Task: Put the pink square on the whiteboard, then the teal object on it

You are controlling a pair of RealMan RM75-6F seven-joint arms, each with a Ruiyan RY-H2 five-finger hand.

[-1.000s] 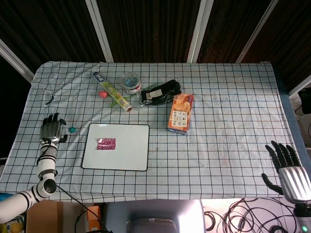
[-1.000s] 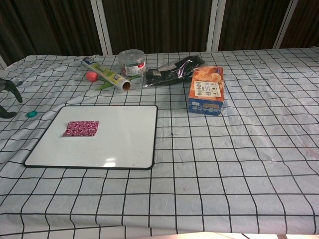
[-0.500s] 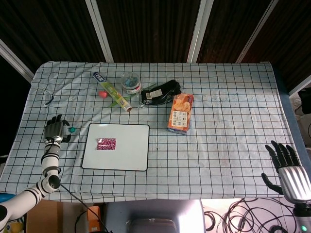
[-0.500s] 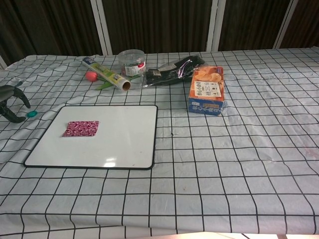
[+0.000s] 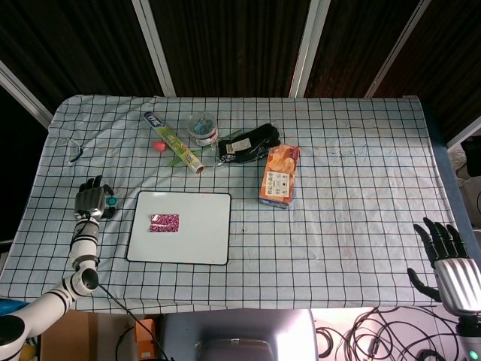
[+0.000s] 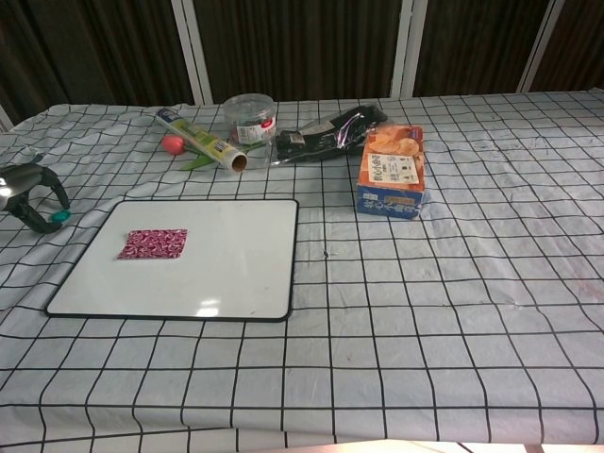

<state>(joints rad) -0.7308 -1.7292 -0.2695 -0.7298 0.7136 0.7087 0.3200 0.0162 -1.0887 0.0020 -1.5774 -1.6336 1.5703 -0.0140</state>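
Beside the whiteboard's [image 5: 218, 226] left edge: tiny teal object [image 5: 112, 201], touching curled fingers of left hand [image 5: 92, 199]; held or not, cannot tell. Could slip out, so small. Pink square [image 5: 164, 222] already on board. Right hand [image 5: 449, 263] far off, fingers spread, empty.

My head view looks steeply down over the whole table [image 5: 353, 226] from high up, while my chest view faces across it low and closer, both sharing the whiteboard [image 5: 199, 233] [image 6: 226, 274].
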